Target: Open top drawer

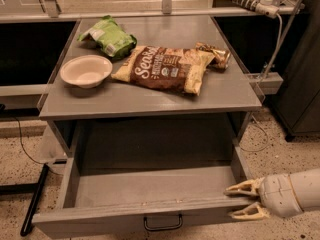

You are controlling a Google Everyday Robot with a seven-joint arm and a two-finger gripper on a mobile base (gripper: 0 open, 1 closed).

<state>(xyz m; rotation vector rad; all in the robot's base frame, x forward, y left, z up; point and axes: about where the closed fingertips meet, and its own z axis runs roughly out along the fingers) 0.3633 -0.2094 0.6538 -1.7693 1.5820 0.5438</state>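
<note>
The top drawer (150,186) is a wide grey box pulled far out from under the cabinet top, its plain grey inside bare. Its small black loop handle (163,224) hangs at the middle of the front panel, at the bottom edge of the view. My gripper (244,200) comes in from the right on a white arm. Its two tan fingers (240,189) are spread apart at the drawer's front right corner, one above the front panel and one below its top edge. It holds nothing.
On the grey cabinet top (150,96) lie a white bowl (86,71), a green bag (109,36), a brown snack bag (164,68) and a small dark packet (214,54). A black pole (34,199) leans at the left. A cable (277,39) hangs at the right.
</note>
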